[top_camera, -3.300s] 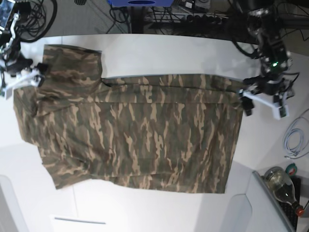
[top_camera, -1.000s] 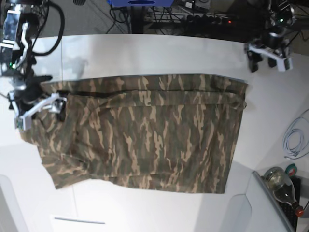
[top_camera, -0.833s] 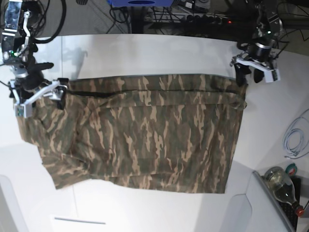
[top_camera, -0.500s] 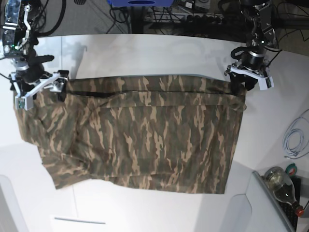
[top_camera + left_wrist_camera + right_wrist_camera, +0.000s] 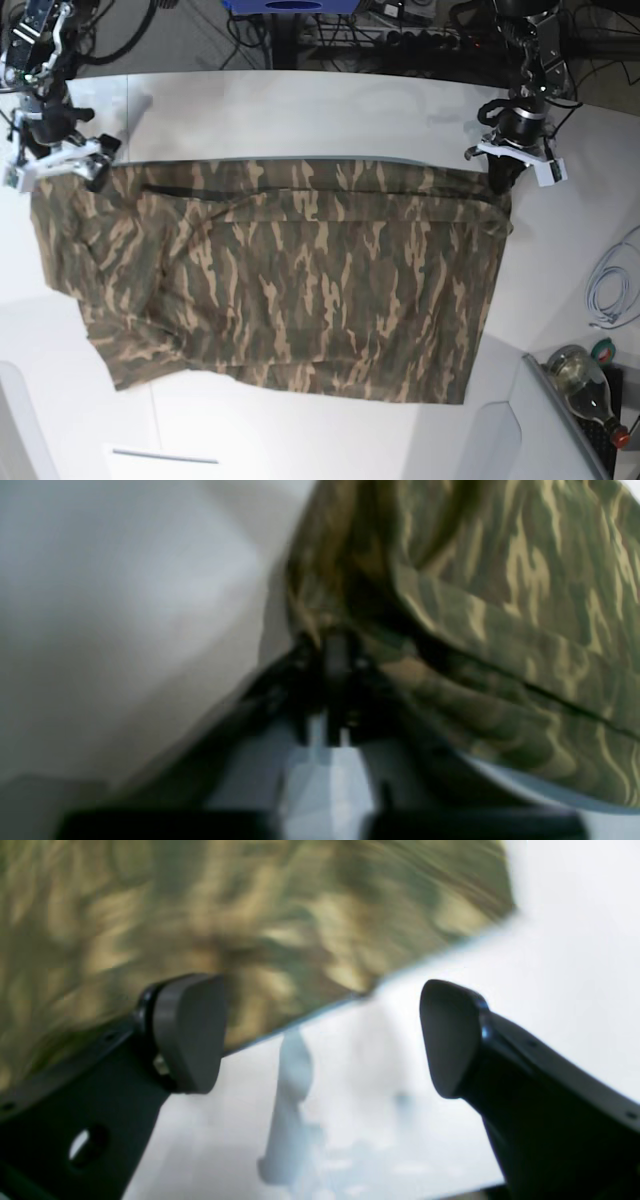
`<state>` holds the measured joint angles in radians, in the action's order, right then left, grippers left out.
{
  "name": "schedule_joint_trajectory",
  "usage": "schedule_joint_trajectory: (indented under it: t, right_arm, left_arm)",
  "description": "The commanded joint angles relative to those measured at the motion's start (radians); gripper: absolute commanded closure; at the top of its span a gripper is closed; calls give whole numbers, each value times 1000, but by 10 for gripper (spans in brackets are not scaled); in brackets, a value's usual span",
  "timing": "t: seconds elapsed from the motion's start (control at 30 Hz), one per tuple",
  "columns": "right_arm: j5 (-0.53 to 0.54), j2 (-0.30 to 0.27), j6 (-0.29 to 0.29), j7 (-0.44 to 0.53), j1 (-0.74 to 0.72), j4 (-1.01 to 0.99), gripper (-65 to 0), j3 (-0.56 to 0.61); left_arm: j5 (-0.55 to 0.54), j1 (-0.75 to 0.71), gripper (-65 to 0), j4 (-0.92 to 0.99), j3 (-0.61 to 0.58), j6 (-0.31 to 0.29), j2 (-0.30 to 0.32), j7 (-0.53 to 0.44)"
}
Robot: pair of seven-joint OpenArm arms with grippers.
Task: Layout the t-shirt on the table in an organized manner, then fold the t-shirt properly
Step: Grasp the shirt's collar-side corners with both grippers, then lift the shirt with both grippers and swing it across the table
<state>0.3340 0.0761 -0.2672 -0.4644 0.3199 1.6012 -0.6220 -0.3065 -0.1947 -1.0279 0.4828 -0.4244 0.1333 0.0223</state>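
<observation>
The camouflage t-shirt (image 5: pixel 290 280) lies spread flat on the white table (image 5: pixel 300 110), its long side running left to right. My left gripper (image 5: pixel 503 178) is at the shirt's far right corner. In the left wrist view it (image 5: pixel 332 652) is shut on a bunched fold of the t-shirt (image 5: pixel 500 605). My right gripper (image 5: pixel 58 166) hovers at the shirt's far left corner. In the right wrist view it (image 5: pixel 320 1040) is open, the t-shirt's edge (image 5: pixel 250 915) runs behind its left finger (image 5: pixel 187 1040), and bare table (image 5: pixel 550 940) shows between the fingers.
A glass bottle (image 5: pixel 585 385), a tape roll (image 5: pixel 603 350) and a coiled white cable (image 5: pixel 610 290) lie past the table's right edge. Dark cables and stands (image 5: pixel 300 20) crowd the far side. White panels (image 5: pixel 20 420) rise at the near corners.
My left gripper came down onto the shirt's far right corner and shut on it. My right gripper moved from over the shirt toward the far left corner, staying open.
</observation>
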Motion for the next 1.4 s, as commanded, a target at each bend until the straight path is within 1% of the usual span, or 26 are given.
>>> schedule_joint_trajectory:
  t: [0.0,0.07,0.1,0.17,0.23,0.27,0.3,0.33,0.37,0.4,0.43,0.47,0.5,0.57,0.6,0.67,0.77,0.87,0.97,1.07,1.2,1.27,1.3,1.33,1.37]
  right_arm:
    - [9,-11,-50,29,-38,-17,-560,-39]
    - [9,-11,-123,-21,-101,-101,-555,-98]
    - [9,-15,-154,-66,-135,-144,-551,-129]
    - [9,-15,-171,-118,-195,-213,-549,-207]
    - [7,-19,-171,-129,-241,-275,-549,-256]
    - [7,-32,-171,-130,-256,-299,-546,-272]
    - [7,-43,-171,-130,-267,-321,-533,-272]
    - [7,-54,-171,-130,-275,-344,-501,-267]
    - [7,-62,-171,-130,-282,-364,-431,-267]
    - [7,-65,-171,-130,-291,-371,-341,-269]
    - [7,-65,-171,-130,-298,-376,-237,-269]
    - [7,-65,-171,-132,-302,-373,-107,-269]
    - [7,-66,-171,-139,-305,-364,-3,-269]
    - [7,-66,-171,-187,-327,-319,-9,-269]
    - [7,-66,-171,-228,-338,-287,-33,-269]
    - [7,-66,-171,-303,-368,-209,-3,-269]
    - [4,-66,-168,-431,-428,-89,0,-267]
    - [3,-69,-166,-524,-497,-25,0,-266]
    - [3,-100,-166,-583,-577,-14,0,-266]
    - [3,-135,-166,-626,-649,-14,0,-244]
    - [3,-204,-166,-632,-686,-9,0,-92]
    - [3,-220,-165,-604,-709,-17,0,-29]
    - [1,-227,-165,-577,-716,-20,0,-2]
    - [1,-235,-154,-551,-721,-31,0,21]
    - [1,-244,-123,-524,-726,-42,0,40]
  left_arm:
    - [14,-5,0,-1,0,3,2,35]
    - [14,-5,0,-1,-3,3,4,37]
    - [14,-7,0,-4,-6,3,6,37]
    - [14,-7,0,-6,-6,3,9,37]
    - [14,-7,0,-6,-6,3,10,37]
    - [14,-7,0,-6,-6,3,12,37]
    - [14,-7,0,-6,-6,3,12,37]
    - [16,-7,0,-7,-6,3,12,37]
    - [16,-7,0,-15,-6,3,13,37]
    - [20,-7,0,-29,-6,3,13,37]
    - [23,-7,0,-45,-8,3,13,38]
    - [23,-7,0,-67,-9,3,13,38]
    - [23,-7,0,-87,-9,3,13,40]
    - [23,-2,0,-131,-6,5,21,72]
    - [22,11,0,-168,-5,5,30,113]
    - [19,44,0,-234,1,5,38,202]
    - [25,84,0,-360,23,9,39,291]
    - [25,145,0,-457,30,9,39,380]
    - [25,234,0,-524,26,9,39,479]
    - [25,334,0,-569,23,9,39,551]
    - [28,462,0,-604,21,11,36,638]
    - [66,521,0,-598,-5,11,36,657]
    - [108,544,0,-585,-28,11,35,657]
    - [149,565,0,-572,-51,11,32,657]
    - [185,582,0,-553,-80,11,29,650]
